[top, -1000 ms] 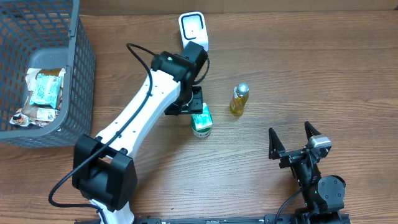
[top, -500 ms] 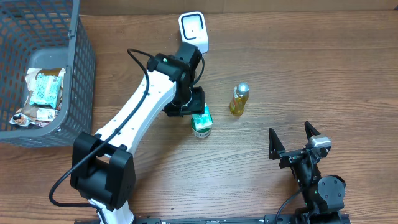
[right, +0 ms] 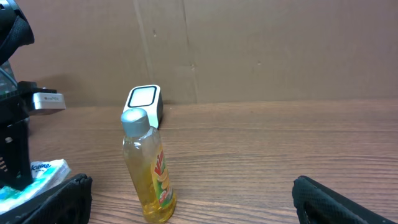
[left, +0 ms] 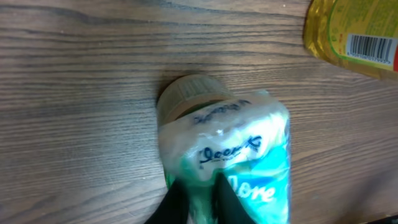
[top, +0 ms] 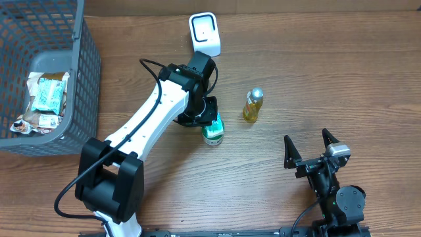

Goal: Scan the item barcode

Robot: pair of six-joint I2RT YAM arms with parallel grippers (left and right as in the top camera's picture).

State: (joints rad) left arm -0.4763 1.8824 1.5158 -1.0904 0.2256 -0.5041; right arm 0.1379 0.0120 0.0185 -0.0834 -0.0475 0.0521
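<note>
Left gripper [top: 208,118]: jaws pressed together, pinching one end of the green-and-white packet [left: 242,162]. The packet rests on a round tin on the robot's side of the scanner [top: 204,33], long axis seemingly toward it. Bare wood lies between them. The yellow bottle [top: 252,105] stands right of that path. Right gripper [top: 309,153]: spread wide, much farther from the scanner. Likely next: lift and present the barcode.

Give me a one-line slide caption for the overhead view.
Left fingers closed on a green-and-white plastic-wrapped pack beside a yellow plastic bottle, near the white scanner; right fingers open.
</note>
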